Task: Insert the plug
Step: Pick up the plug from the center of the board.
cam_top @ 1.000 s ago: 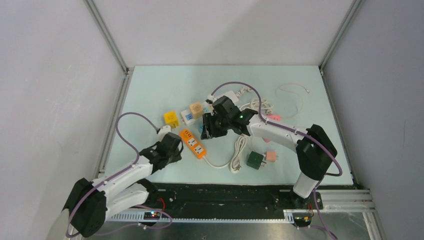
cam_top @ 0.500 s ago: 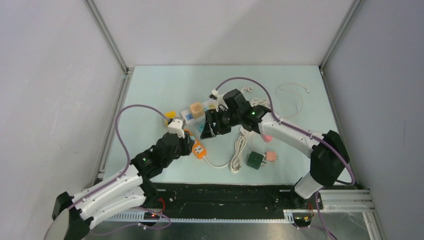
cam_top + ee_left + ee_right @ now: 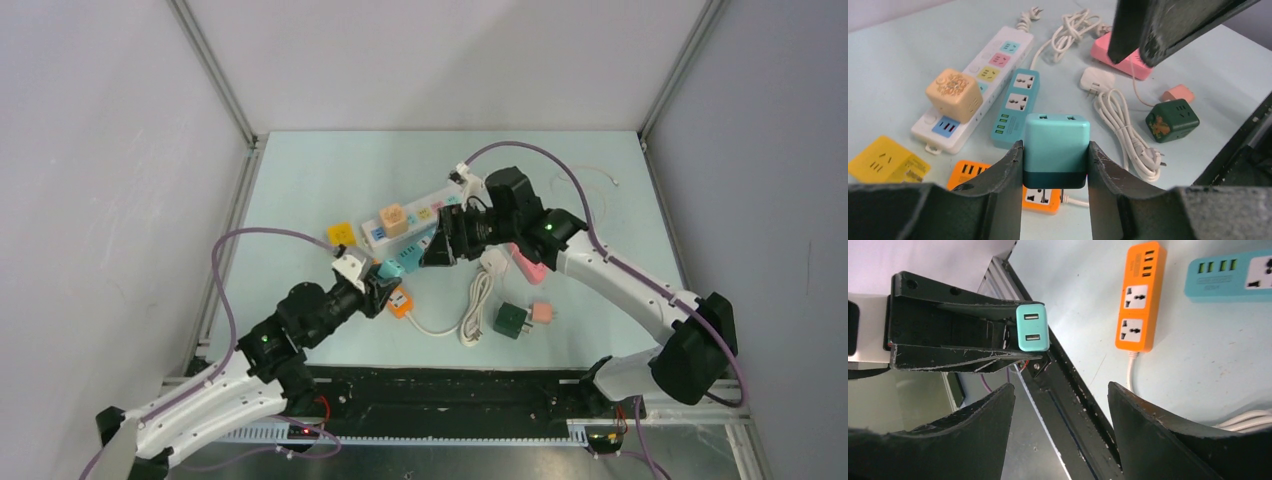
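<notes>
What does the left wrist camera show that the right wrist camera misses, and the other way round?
Left wrist only: the white power strip and the green cube. Right wrist only: the silver rail at the table's edge. Both: the teal charger clamped in the left end effector, plus the orange strip and the teal strip.

no legible txt, marks on white pwr strip (image 3: 990, 67) too small
</notes>
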Tool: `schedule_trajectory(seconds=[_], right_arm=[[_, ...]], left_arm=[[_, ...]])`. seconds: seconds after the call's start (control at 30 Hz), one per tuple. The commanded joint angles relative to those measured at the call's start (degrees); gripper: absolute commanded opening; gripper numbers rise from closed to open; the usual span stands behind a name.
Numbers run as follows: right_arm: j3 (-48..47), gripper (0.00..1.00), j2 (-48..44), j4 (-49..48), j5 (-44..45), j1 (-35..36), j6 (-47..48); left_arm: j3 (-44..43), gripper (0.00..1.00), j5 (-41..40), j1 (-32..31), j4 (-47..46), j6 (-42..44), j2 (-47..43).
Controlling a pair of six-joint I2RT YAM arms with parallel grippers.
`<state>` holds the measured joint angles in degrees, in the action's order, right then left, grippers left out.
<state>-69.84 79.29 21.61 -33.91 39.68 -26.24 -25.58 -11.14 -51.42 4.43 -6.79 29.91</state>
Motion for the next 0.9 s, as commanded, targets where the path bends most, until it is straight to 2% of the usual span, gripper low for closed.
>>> schedule_trajectory(seconds=[0.0, 0.27, 0.43, 0.53, 0.7, 0.87], right_arm=[[0.1, 0.73, -1.5, 0.4, 1.0, 3.7, 0.8], [0.0, 0.73, 0.9, -1.4, 2.7, 6.8, -3.1], [0.0, 0.71, 3.5, -2.2, 4.0, 8.1, -2.5], [-0.3, 0.65, 4.7, -3.1, 4.1, 8.3, -3.9], [-1.4, 0.62, 6.5, -3.8, 3.5, 9.0, -4.3], [-1.4, 0.49, 8.0, -4.6, 1.9, 9.9, -4.8]], left_arm=[[0.4, 0.00, 2.5, -2.6, -3.5, 8.6, -0.2], [0.2, 0.00, 0.6, -5.9, -3.6, 11.7, 1.0], [0.2, 0.00, 2.6, -6.8, -4.1, 12.7, 1.2], [0.3, 0.00, 2.8, -7.1, -4.1, 12.9, 1.3], [1.0, 0.00, 3.7, -7.4, -6.2, 12.8, 0.4], [1.7, 0.00, 4.2, -7.5, -7.6, 12.1, -1.4]])
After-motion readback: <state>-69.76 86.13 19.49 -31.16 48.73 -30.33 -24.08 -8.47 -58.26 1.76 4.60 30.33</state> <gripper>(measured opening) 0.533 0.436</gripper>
